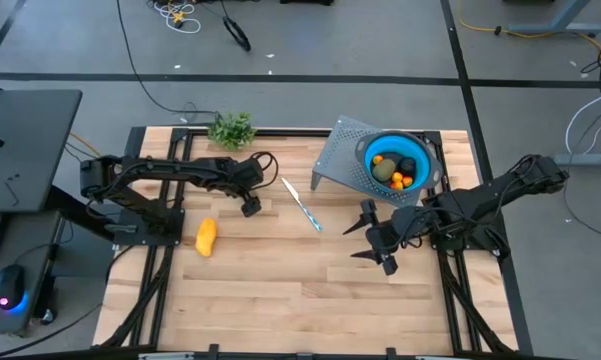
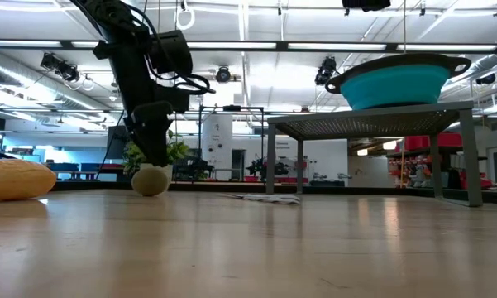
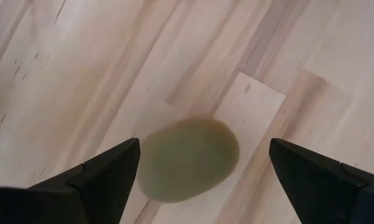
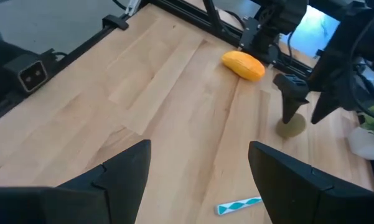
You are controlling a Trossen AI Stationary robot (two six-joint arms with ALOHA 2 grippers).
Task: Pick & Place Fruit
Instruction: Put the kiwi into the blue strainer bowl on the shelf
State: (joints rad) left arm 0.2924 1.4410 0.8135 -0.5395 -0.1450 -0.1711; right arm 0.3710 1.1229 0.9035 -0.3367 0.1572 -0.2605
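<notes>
Wooden surface, pale planks framed by dark rails, mostly bare toward the near edge and between the two arms; grey floor with cables beyond it in the high view, a bright hall with ceiling lights in the low view. Grey perforated stand at the far right, carrying a blue bowl with a dark round fruit, an olive-brown oval, and tiny orange-red fruits. Left gripper lowered over a second olive-brown oval, fingers spread wide on either side, not closed on it; oval resting on the surface, just below the fingertips in the low view. Right gripper parked near the stand, released, holding nothing. Yellow oblong fruit lying near the left edge, apart from the left gripper. Leafy green sprig at the far edge. Blue-handled knife flat mid-surface, between the grippers.
</notes>
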